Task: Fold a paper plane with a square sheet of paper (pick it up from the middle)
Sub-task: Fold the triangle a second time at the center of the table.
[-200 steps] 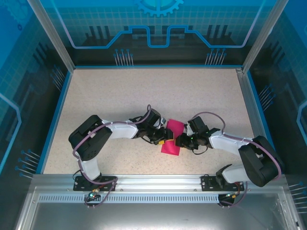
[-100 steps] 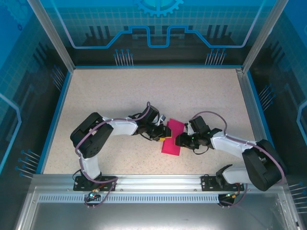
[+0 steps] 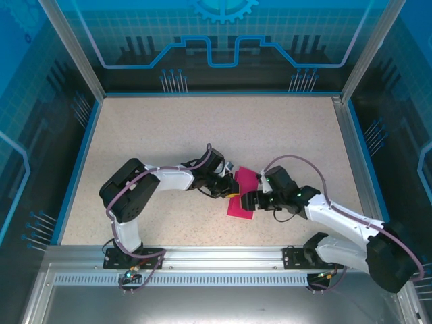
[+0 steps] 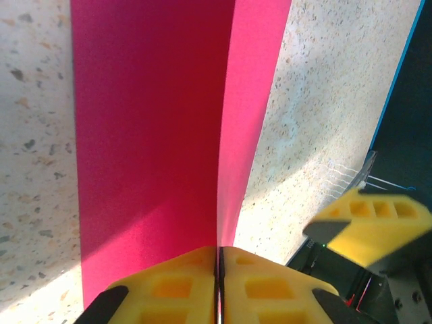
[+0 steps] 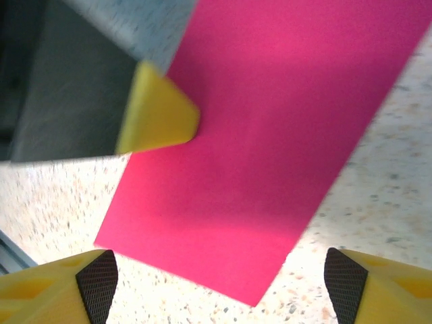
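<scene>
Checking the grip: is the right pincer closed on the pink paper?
No, the right pincer has its fingers wide apart, clear of the paper.

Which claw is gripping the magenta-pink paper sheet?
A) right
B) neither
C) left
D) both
C: in the left wrist view the left claw is clamped shut on an edge of the thin magenta-pink paper sheet, while the right claw stands wide open over it.

The sheet of paper [image 3: 240,208] is plain magenta-pink; the table [image 3: 202,128] is beige with dark speckles, rimmed in blue; the left gripper [image 4: 219,270] has yellow fingers [image 4: 169,290]; those of the right gripper [image 5: 221,273] are yellow with black cross-hatched pads [image 5: 98,278]; the arms [image 3: 169,181] are white and black, with mauve cables [image 3: 291,159]; the far wall [image 3: 223,40] is blue with paler line patterns.
</scene>
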`<state>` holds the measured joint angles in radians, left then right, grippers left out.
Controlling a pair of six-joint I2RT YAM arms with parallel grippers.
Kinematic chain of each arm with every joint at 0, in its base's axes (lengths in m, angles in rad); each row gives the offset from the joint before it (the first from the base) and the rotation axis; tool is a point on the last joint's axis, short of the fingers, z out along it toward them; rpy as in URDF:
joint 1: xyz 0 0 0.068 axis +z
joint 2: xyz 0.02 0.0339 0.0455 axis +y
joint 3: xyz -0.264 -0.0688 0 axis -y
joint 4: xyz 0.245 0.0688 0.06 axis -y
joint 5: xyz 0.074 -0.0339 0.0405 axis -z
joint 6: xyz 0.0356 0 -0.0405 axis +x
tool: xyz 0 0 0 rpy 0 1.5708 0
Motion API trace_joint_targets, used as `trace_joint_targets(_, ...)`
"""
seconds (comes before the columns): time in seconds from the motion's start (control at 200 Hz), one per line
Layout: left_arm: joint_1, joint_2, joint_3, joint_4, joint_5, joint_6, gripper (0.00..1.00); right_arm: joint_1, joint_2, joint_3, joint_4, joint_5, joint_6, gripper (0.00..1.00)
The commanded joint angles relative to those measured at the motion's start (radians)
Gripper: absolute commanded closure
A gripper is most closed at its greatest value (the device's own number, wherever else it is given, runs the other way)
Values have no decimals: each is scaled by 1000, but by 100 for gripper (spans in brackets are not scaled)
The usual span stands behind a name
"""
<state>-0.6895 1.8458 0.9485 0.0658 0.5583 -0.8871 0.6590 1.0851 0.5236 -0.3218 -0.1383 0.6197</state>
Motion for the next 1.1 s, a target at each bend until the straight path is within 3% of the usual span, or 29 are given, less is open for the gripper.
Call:
trace_joint_targets(0.0, 7, 6, 33, -7, 10, -13, 88, 133, -32, 43, -41, 208, -79, 17)
trace_joint_targets(0.21, 7, 6, 32, -23, 11, -9, 88, 398, -23, 43, 46, 469, -169, 16)
trace_joint_targets(0.445, 7, 6, 27, -15, 14, -22, 87, 495, 181, 178, -41, 567, -147, 14)
trace_joint_targets(0.56, 7, 2, 24, -15, 19, -23, 86, 541, 271, 236, -96, 683, -117, 14)
trace_joint_targets(0.71, 6, 2, 24, -15, 17, -25, 86, 565, 321, 254, -129, 753, -64, 15)
trace_joint_targets(1.09, 5, 6, 29, -19, 19, -25, 85, 568, 334, 259, -131, 750, -50, 52)
